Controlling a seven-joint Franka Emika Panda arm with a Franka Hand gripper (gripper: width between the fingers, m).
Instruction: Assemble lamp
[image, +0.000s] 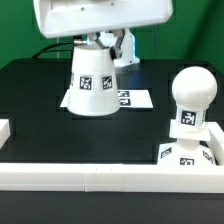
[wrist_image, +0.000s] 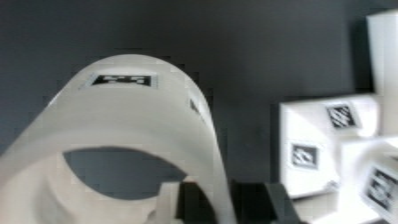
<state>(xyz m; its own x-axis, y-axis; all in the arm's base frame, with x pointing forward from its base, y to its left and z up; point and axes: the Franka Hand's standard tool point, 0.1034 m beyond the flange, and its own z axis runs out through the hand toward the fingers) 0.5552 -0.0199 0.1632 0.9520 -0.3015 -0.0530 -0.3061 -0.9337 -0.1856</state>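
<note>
The white tapered shade (image: 92, 84) hangs wide end down above the black table, with a square tag on its side. My gripper (image: 101, 42) comes down on its narrow top from above. In the wrist view I look down into the shade's opening (wrist_image: 111, 180). The shade's thin wall runs between my dark pads (wrist_image: 260, 206), and my gripper (wrist_image: 221, 206) is shut on that wall. The round bulb (image: 190, 92) stands upright on the flat square base (image: 184, 156) at the exterior view's right front. That tagged base also shows blurred in the wrist view (wrist_image: 327, 138).
The marker board (image: 137, 99) lies flat just behind the shade, partly hidden by it. A long white border rail (image: 100, 178) runs along the front, and a short piece (image: 4, 130) sits at the exterior view's left. The arm's white housing (image: 100, 14) fills the top.
</note>
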